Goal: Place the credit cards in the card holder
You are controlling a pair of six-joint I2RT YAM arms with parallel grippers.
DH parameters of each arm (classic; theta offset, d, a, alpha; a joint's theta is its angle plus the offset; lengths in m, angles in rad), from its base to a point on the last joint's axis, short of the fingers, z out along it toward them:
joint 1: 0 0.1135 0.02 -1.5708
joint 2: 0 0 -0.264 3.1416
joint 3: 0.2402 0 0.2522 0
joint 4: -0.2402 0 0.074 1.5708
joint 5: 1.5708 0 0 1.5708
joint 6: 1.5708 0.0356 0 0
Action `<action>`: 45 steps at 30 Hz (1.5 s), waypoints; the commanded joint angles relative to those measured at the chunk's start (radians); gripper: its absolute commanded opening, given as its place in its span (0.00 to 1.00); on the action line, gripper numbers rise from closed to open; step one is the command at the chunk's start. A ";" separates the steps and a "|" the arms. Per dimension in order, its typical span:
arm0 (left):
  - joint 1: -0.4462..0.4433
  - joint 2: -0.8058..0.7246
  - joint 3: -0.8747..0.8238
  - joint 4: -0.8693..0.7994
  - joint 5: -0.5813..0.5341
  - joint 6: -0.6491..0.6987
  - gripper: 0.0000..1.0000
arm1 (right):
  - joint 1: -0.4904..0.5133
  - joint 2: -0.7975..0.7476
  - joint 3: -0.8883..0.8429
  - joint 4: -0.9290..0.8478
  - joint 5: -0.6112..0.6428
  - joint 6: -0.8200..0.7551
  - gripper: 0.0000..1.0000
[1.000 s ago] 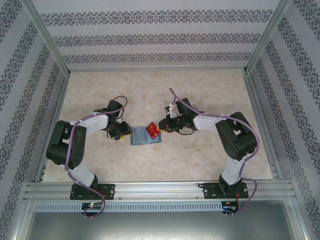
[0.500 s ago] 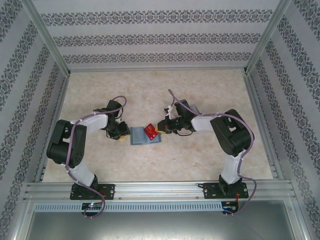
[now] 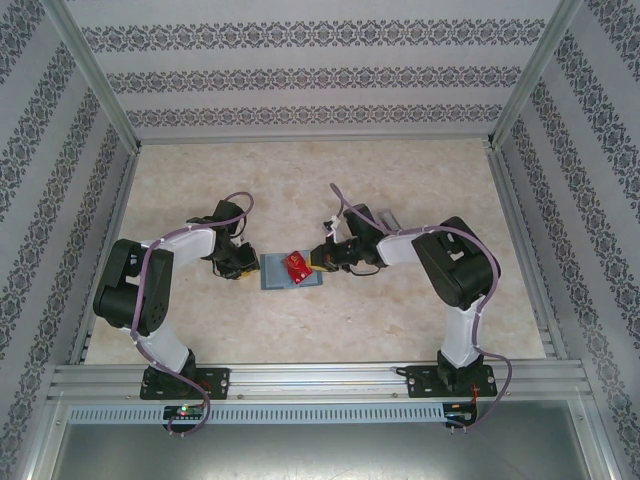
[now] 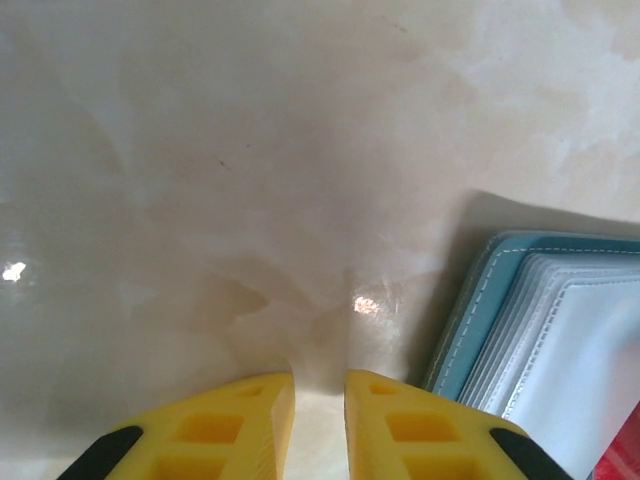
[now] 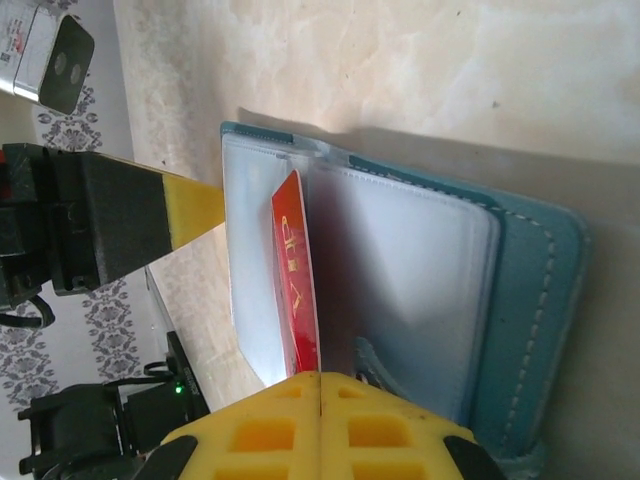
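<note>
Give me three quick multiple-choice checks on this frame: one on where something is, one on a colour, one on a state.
1. The card holder lies: A) between the two arms' jaws; B) against the back wall; C) beside the right arm's base.
2. The card pinched in the right jaws is: A) green; B) red; C) black.
3. The card holder is: A) folded shut; B) standing on edge; C) lying open, clear sleeves up.

Answers:
1 A: the top view has a pair of jaws at each side of it.
2 B: the right wrist view shows a red card edge-on between the closed yellow jaws.
3 C: both wrist views show the sleeves spread over the teal cover.
</note>
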 commanded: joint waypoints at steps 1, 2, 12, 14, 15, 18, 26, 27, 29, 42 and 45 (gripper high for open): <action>-0.033 0.093 -0.051 0.105 0.129 -0.002 0.20 | 0.025 0.000 -0.040 0.093 0.089 0.061 0.00; -0.034 0.093 -0.055 0.107 0.134 -0.004 0.19 | 0.034 -0.002 -0.046 0.109 0.110 0.072 0.00; -0.044 0.084 -0.110 0.159 0.183 -0.022 0.14 | 0.104 -0.035 -0.131 0.256 0.307 0.158 0.00; -0.048 0.089 -0.119 0.172 0.199 -0.028 0.13 | 0.117 -0.041 -0.138 0.262 0.340 0.163 0.00; -0.052 0.089 -0.123 0.180 0.203 -0.031 0.13 | 0.120 -0.042 -0.139 0.262 0.351 0.164 0.00; -0.057 0.091 -0.135 0.197 0.213 -0.040 0.12 | 0.130 -0.044 -0.151 0.277 0.392 0.181 0.00; -0.062 0.091 -0.148 0.205 0.223 -0.038 0.10 | 0.154 -0.042 -0.153 0.296 0.455 0.211 0.00; -0.064 0.092 -0.148 0.205 0.224 -0.038 0.10 | 0.156 -0.042 -0.152 0.296 0.461 0.213 0.00; -0.066 0.091 -0.151 0.209 0.227 -0.040 0.10 | 0.165 -0.044 -0.151 0.300 0.481 0.224 0.00; -0.069 0.089 -0.164 0.228 0.247 -0.058 0.09 | 0.233 -0.003 -0.082 0.309 0.489 0.307 0.00; -0.071 0.093 -0.162 0.238 0.250 -0.065 0.09 | 0.257 0.017 -0.050 0.287 0.481 0.303 0.00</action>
